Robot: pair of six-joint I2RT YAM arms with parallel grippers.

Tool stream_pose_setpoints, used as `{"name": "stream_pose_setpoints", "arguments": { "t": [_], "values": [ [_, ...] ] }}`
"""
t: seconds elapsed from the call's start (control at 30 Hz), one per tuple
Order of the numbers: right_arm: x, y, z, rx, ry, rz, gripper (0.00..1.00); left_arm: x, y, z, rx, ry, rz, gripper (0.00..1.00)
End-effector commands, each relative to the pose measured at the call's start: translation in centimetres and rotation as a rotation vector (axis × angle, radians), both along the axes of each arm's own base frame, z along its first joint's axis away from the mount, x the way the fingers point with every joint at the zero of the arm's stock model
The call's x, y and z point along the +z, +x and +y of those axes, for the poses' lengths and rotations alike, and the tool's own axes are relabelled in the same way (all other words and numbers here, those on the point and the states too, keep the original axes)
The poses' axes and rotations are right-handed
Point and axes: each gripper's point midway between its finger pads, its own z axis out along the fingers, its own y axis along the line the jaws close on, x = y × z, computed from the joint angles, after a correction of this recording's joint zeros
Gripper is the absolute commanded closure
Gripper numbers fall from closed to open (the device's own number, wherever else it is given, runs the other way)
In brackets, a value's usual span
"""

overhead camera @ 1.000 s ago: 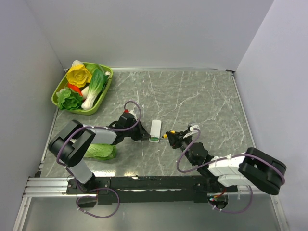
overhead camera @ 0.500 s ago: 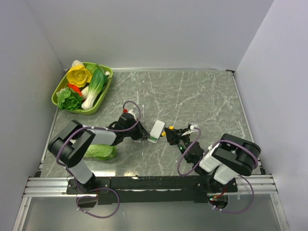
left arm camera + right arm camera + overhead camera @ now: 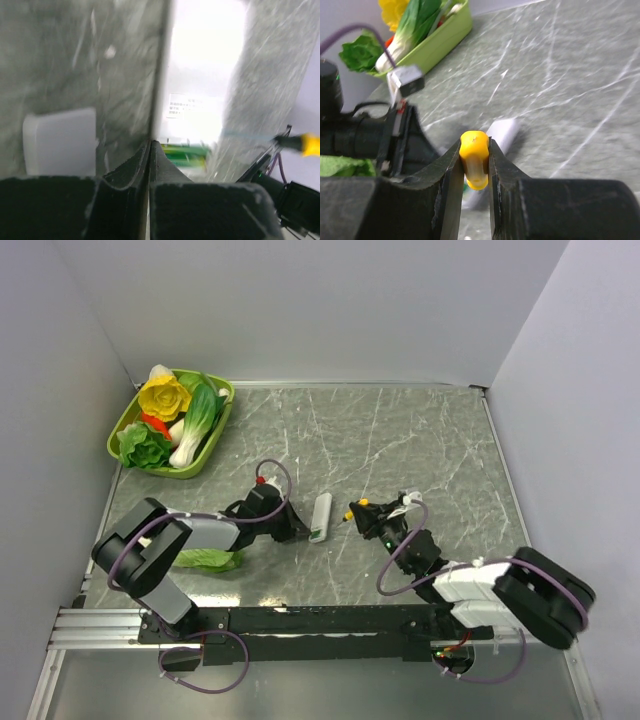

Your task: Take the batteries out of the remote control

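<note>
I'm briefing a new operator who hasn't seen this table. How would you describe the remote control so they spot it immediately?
On the grey marbled table, look to the gap between the left gripper and right gripper. The remote control sits there: a slim white bar with green at its near end, unlike the yellow-handled screwdriver beside it.

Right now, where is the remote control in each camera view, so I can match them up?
Top external: remote control, just below the picture's centre.
Left wrist: blurred bright white bar, upper middle.
Right wrist: centre, just behind the yellow handle of the screwdriver.
Shared landmark: that screwdriver, visible in all three.
</note>
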Motion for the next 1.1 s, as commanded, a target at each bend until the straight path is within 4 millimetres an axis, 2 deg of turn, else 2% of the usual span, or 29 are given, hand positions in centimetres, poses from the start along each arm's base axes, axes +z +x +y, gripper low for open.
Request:
{"name": "stream_pose_setpoints", "arguments": {
  "t": [0.0, 0.03, 0.1, 0.13, 0.17, 0.27, 0.5, 0.7, 0.83, 0.93, 1.0, 1.07],
  "values": [
    [0.4, 0.2, -0.4, 0.026, -0.103, -0.010, 1.00, -2.2, -2.7, 1.9, -0.003, 0.102, 0.102, 0.91],
    [-1.0, 0.1, -0.6, 0.030, -0.158, 0.042, 1.00, -1.5, -2.1, 1.6, -0.002, 0.098, 0.082, 0.91],
    [-0.1, -0.1, -0.3, 0.051, -0.139, 0.020, 1.00, -1.2, -1.8, 1.6, -0.003, 0.112, 0.084, 0.87],
    [0.1, -0.3, -0.2, 0.059, -0.132, 0.012, 1.00, -0.3, -1.0, 1.2, -0.003, 0.110, 0.056, 0.85],
    [-0.3, -0.6, -0.2, 0.074, -0.138, 0.023, 1.00, -0.1, -1.0, 1.2, -0.004, 0.121, 0.061, 0.80],
    [0.0, -0.9, 0.0, 0.089, -0.156, 0.045, 1.00, 1.6, 0.2, 0.5, -0.012, 0.111, 0.015, 0.73],
    [1.1, -1.2, -0.2, 0.094, -0.139, 0.037, 1.00, 4.9, 2.5, -0.8, -0.029, 0.099, -0.077, 0.69],
    [2.2, -0.5, -0.1, 0.076, -0.158, 0.011, 1.00, 4.7, 4.0, -1.6, -0.039, 0.134, -0.091, 0.69],
    [3.2, 0.3, -0.3, 0.048, -0.172, 0.003, 1.00, 4.3, 4.3, -1.3, -0.032, 0.165, -0.087, 0.68],
    [4.3, 1.3, -0.4, 0.034, -0.186, -0.010, 1.00, 4.7, 4.4, -1.2, -0.027, 0.160, -0.108, 0.65],
    [3.7, 2.2, -0.7, 0.017, -0.216, 0.021, 1.00, 4.6, 4.6, -1.0, -0.013, 0.171, -0.107, 0.60],
    [3.9, 2.8, -1.0, 0.000, -0.209, 0.023, 1.00, 3.8, 4.6, -0.5, 0.007, 0.200, -0.085, 0.55]
  ]
}}
